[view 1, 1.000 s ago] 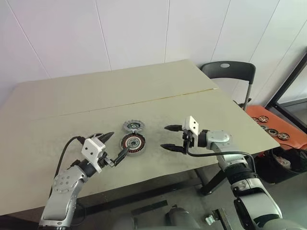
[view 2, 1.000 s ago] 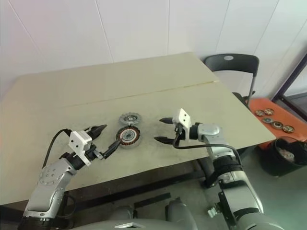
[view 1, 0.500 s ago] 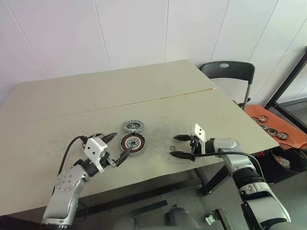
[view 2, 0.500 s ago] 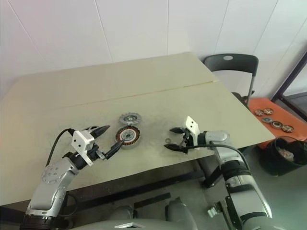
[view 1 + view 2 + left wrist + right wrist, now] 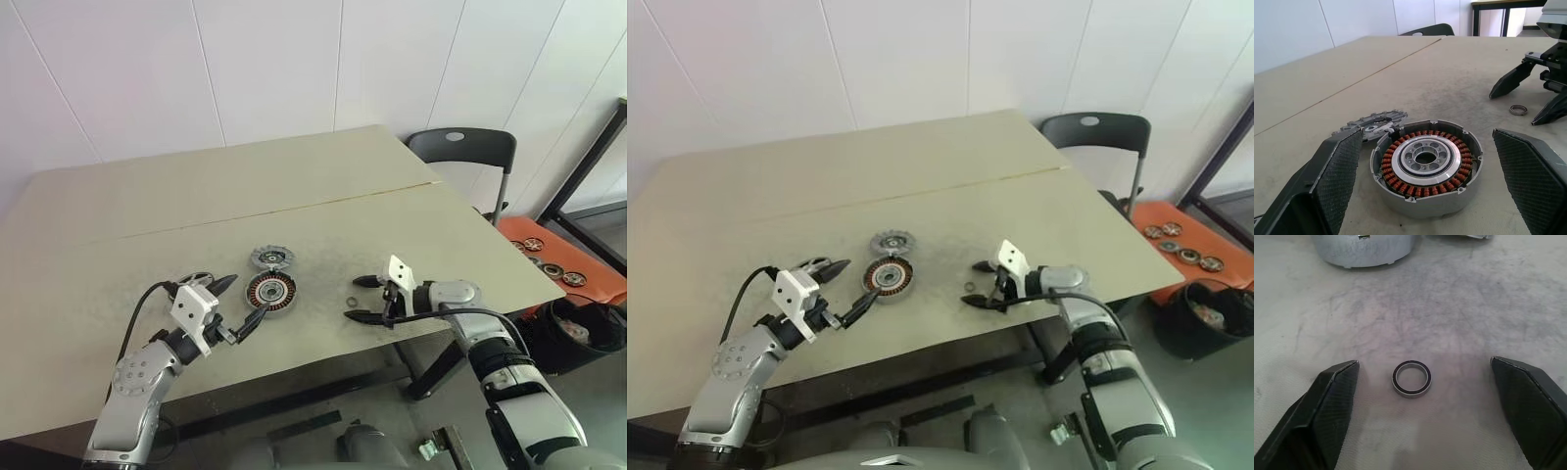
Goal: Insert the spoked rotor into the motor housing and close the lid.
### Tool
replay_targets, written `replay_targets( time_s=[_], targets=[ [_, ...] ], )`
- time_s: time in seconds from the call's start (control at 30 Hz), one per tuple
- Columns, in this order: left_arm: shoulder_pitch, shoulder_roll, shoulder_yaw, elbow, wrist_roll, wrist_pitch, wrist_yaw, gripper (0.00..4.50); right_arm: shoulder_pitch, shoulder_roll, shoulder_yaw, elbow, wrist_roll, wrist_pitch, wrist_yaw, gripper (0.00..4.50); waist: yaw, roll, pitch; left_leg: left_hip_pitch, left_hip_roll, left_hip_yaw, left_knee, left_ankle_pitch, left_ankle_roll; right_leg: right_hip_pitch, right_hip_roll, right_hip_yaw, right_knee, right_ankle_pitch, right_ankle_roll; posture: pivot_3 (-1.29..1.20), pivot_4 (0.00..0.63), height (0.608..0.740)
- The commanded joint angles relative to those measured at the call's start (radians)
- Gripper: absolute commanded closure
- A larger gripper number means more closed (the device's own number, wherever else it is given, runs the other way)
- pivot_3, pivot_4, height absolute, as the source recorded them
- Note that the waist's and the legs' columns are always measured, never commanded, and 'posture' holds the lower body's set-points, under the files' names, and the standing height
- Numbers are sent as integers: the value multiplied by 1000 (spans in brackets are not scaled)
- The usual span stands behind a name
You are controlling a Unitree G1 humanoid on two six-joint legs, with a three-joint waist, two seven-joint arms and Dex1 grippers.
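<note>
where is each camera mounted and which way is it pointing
Head views: from the head, forward and down over the table; both arms show.
Left wrist view: low along the open left gripper, facing the motor housing and lid.
Right wrist view: down between the open right gripper onto a small ring.
Shared: the ring, housing.

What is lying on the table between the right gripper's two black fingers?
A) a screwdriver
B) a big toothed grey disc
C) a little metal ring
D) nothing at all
C: in the right wrist view a small silvery metal ring with a dark edge lies flat on the beige table between the open fingers of the right gripper, touching neither.
</note>
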Motion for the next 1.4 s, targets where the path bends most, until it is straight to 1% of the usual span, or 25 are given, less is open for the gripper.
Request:
replay_targets(
  time_s=[0.03, 0.17, 0.3, 0.33, 0.53, 0.67, 0.8, 0.87, 0.93, 1.07, 1.17, 1.27, 1.4],
  targets=[
    [-6, 1, 10, -29, -2, -18, 8, 0, 3, -11, 33, 0, -28, 34, 30, 1185, 0, 0, 0, 0, 0, 0, 0, 0, 0, 0, 0, 0, 0, 0, 0, 0, 0, 740],
    [-5, 1, 12, -30, 0, -18, 11, 0, 13, -12, 33, -39, -3, 85, 73, 2466, 2, 0, 0, 0, 0, 0, 0, 0, 0, 0, 0, 0, 0, 0, 0, 0, 0, 740],
    [-6, 3, 14, -31, 1, -17, 17, 0, 15, -9, 27, -53, 0, 100, 75, 3736, 3, -1, 0, -1, 0, 0, -2, 0, 0, -1, 0, 0, 0, 0, 0, 0, 0, 740],
    [-6, 4, 14, -31, 1, -16, 18, 0, 11, -5, 22, -52, 2, 98, 69, 3833, 2, -1, 0, -1, 0, 0, -2, 0, 0, -2, 0, 0, 0, 0, 0, 0, 0, 740],
    [-2, 10, 21, -35, -3, -14, 24, 0, -29, 49, -30, -62, 49, 94, 16, 3833, -1, -1, 0, 0, 0, 0, -3, 0, 0, -2, 0, 0, 0, 0, 0, 0, 0, 740],
    [5, 16, 32, -37, -5, -12, 26, 0, -84, 117, -58, -86, 60, 119, -82, 3833, 0, 2, 1, -1, 0, 0, -3, 0, 0, -3, 0, 0, 1, 0, 0, 0, 0, 740],
    [13, 14, 30, -45, -2, -11, 30, 0, -128, 200, -73, -156, 118, 177, -115, 3833, 2, 2, 2, -2, 0, 0, -3, 0, 0, -4, 0, 0, 0, 0, 0, 0, 0, 740],
    [15, 13, 29, -48, -2, -10, 33, 0, -139, 228, -57, -195, 129, 219, -115, 3833, 2, 2, 2, -3, 0, 0, -5, 0, 0, -4, 0, 0, 0, 0, 0, 0, 0, 740],
    [18, 14, 31, -50, -4, -7, 35, 0, -151, 255, -17, -213, 108, 255, -123, 3833, 3, 2, 2, -3, 0, 0, -6, 0, 0, -5, 0, 0, 0, 0, 0, 0, 0, 740],
    [39, 24, 40, -54, -2, -6, 36, 0, -178, 298, 66, -196, 41, 341, -169, 3833, 0, 2, 2, -2, 0, 0, -6, 0, 0, -5, 0, 0, 0, 0, 0, 0, 0, 740],
    [50, 24, 44, -59, 0, -9, 41, 0, -208, 333, 86, -167, 31, 396, -197, 3833, 1, 2, 2, -3, 0, 0, -6, 0, 0, -6, 0, 0, 0, 0, 0, 0, 0, 740],
    [57, 23, 45, -64, 0, -10, 46, 0, -237, 355, 98, -146, 24, 421, -207, 3833, 1, 2, 2, -3, 0, 0, -6, 0, 0, -6, 0, 0, 0, 0, 0, 0, 0, 740],
    [66, 22, 46, -69, 2, -11, 50, 0, -258, 367, 129, -114, -12, 403, -215, 3833, 1, 2, 2, -3, 0, 0, -7, 0, 0, -6, -1, 0, -1, 0, 0, 0, 0, 740]
  ],
)
